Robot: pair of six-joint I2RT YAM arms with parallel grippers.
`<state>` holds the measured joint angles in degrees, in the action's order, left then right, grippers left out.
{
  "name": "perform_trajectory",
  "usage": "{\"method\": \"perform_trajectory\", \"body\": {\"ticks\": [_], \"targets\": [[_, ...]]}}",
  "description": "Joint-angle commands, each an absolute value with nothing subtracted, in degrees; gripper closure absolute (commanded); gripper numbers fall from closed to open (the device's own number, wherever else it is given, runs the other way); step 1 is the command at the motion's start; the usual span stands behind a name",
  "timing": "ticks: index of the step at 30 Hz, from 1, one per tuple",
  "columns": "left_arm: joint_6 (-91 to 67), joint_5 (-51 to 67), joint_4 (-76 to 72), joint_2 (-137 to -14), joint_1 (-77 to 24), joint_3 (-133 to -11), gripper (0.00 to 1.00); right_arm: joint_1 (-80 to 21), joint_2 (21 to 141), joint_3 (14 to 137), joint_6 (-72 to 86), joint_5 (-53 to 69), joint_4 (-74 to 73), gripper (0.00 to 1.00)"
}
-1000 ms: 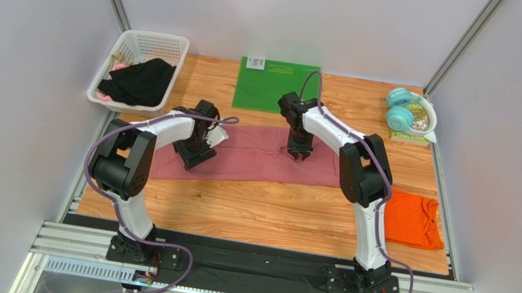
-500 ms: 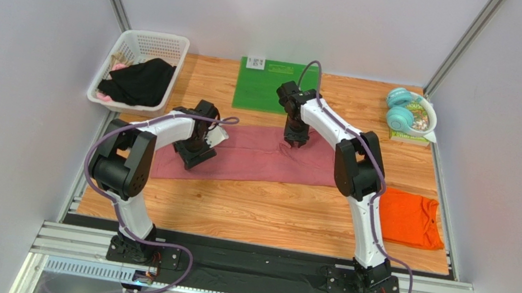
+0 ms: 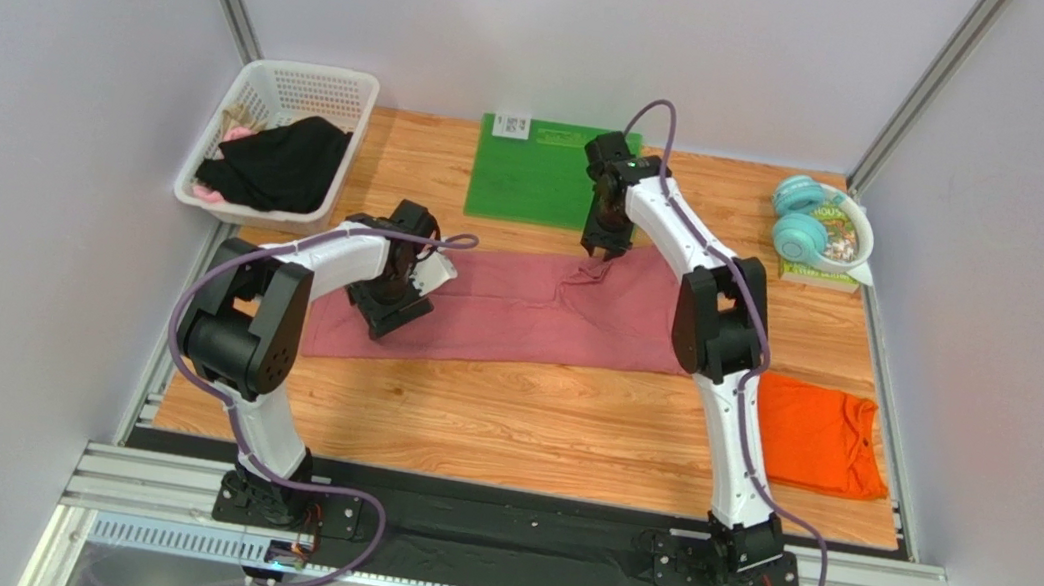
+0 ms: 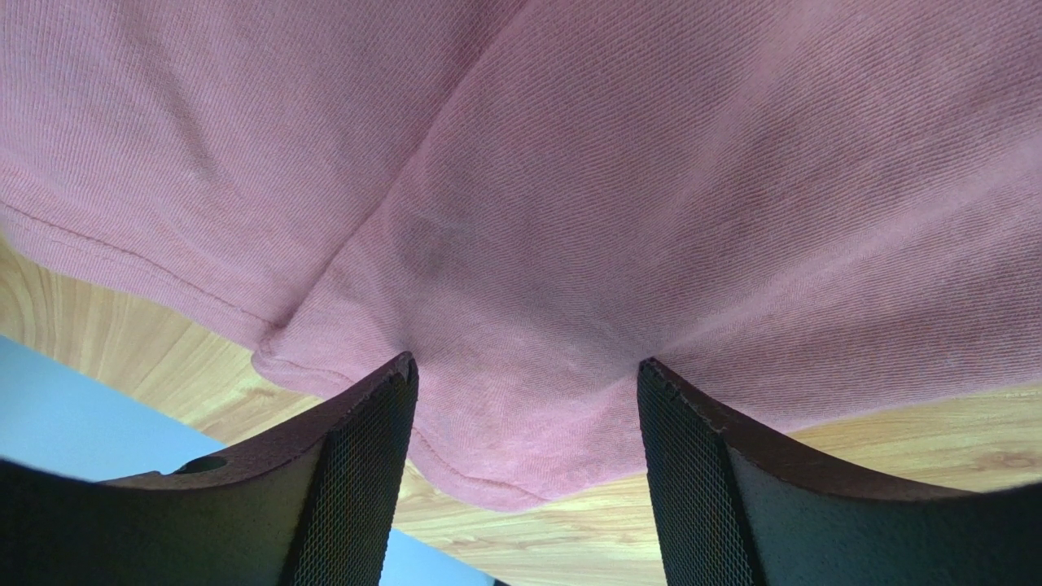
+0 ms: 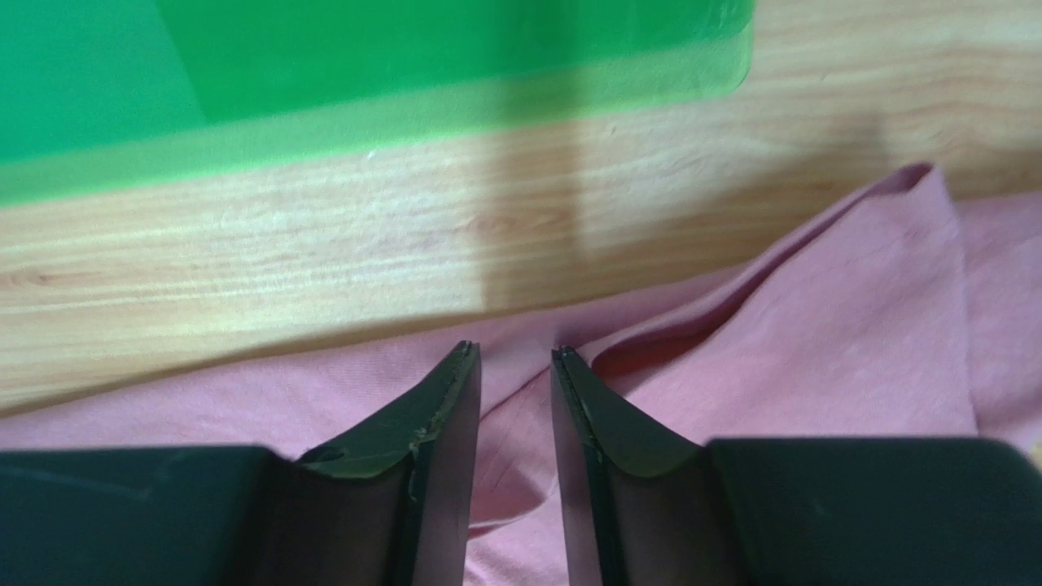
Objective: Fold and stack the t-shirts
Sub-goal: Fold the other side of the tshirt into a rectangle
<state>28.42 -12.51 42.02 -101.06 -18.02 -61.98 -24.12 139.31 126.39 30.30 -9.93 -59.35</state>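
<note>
The dusty rose-pink t-shirt lies stretched across the middle of the table. My left gripper rests on its left part, jaws wide open, with a bulge of pink cloth between the fingertips. My right gripper is at the shirt's far edge, just before the green mat. Its jaws stand nearly together, just above a raised fold of the pink cloth. The bright orange t-shirt lies folded at the right edge of the table, away from both grippers.
The green mat lies at the back centre and shows in the right wrist view. A white basket with dark clothes stands at the back left. Teal headphones lie at the back right. Bare wood runs along the table's front.
My right gripper has moved from the middle of the pink shirt toward the far edge and the green mat, wrinkling the cloth there. My left arm has not moved.
</note>
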Motion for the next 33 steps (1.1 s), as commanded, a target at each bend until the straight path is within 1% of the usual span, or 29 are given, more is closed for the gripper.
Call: {"method": "perform_trajectory", "body": {"ticks": [1, 4, 6, 10, 16, 18, 21, 25, 33], "targets": [[28.65, -12.92, 40.16, -101.6, -17.75, -60.82, 0.27, -21.45, 133.69, 125.87, 28.04, -3.8, -54.15, 0.66], [28.74, -12.83, 40.08, -101.43, -17.75, -60.91, 0.27, -19.43, 128.42, 124.11, 27.16, -0.55, -51.6, 0.61], [28.56, -12.74, 40.17, -101.69, -17.75, -61.0, 0.28, -17.5, 125.35, 123.66, 27.07, 4.03, -51.15, 0.59], [28.65, -12.48, 40.34, -101.51, -17.75, -61.0, 0.28, -15.03, 119.82, 118.32, 28.65, 12.55, -49.75, 0.58], [28.92, -12.57, 40.34, -101.78, -17.75, -61.43, 0.28, -15.12, 111.02, 101.89, 30.32, 14.32, -46.85, 0.59], [29.0, -12.57, 40.34, -101.87, -17.75, -61.7, 0.28, -15.47, 110.65, 96.45, 30.85, 14.5, -45.54, 0.6], [28.74, -12.39, 40.78, -102.22, -17.75, -62.49, 0.28, -16.34, 111.27, 92.04, 31.46, 15.73, -42.81, 0.62], [28.65, -12.48, 41.31, -102.13, -17.75, -63.37, 0.28, -18.89, 114.25, 93.6, 30.94, 15.56, -44.03, 0.62], [28.74, -13.01, 41.4, -102.22, -17.75, -63.98, 0.27, -19.51, 121.62, 99.13, 30.94, 14.94, -46.49, 0.63]]}}
